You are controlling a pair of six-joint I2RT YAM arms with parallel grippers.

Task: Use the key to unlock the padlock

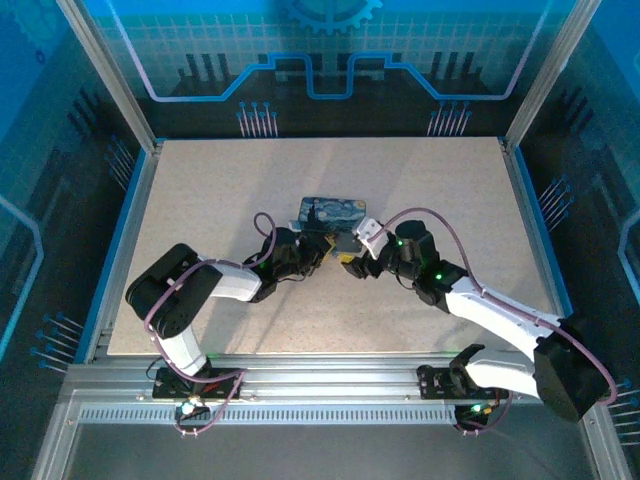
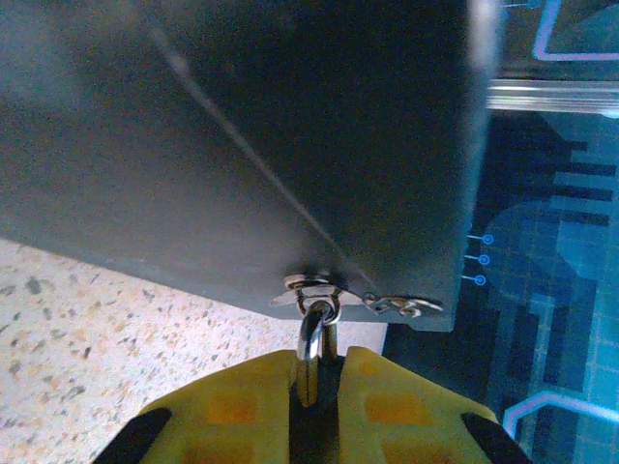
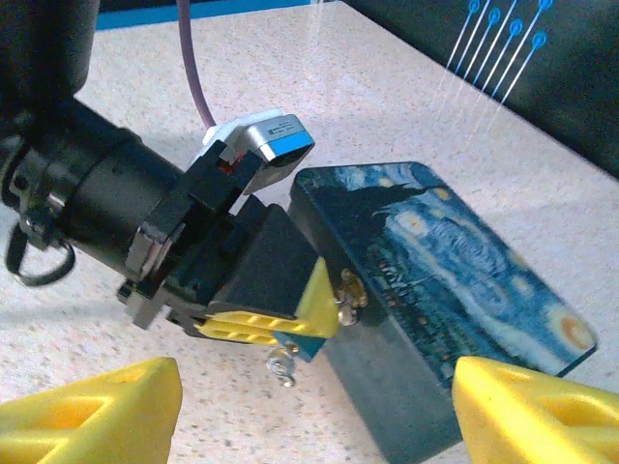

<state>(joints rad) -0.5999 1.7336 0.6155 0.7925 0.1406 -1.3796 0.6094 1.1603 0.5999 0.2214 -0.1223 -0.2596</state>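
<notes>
The padlock [image 3: 303, 346] shows a small blue body pinched between the yellow fingers [image 3: 253, 327] of my left gripper [image 2: 321, 365], which is shut on it. Its silvery shackle [image 2: 310, 336] passes through the hasp [image 2: 314, 287] on the front of the swirl-printed box [image 3: 455, 261]. A tiny silvery key [image 3: 281, 366] hangs from the underside of the padlock's body. My right gripper [image 3: 314, 425] is open, its fingers wide apart, a short way in front of the padlock and key and touching neither. In the top view both grippers meet at the box's near side [image 1: 335, 250].
The box [image 1: 335, 212] lies flat at the middle of the speckled table [image 1: 450, 190]. The left arm's camera housing [image 3: 261, 140] and cable sit close above the padlock. Aluminium frame rails [image 1: 130, 190] border the table.
</notes>
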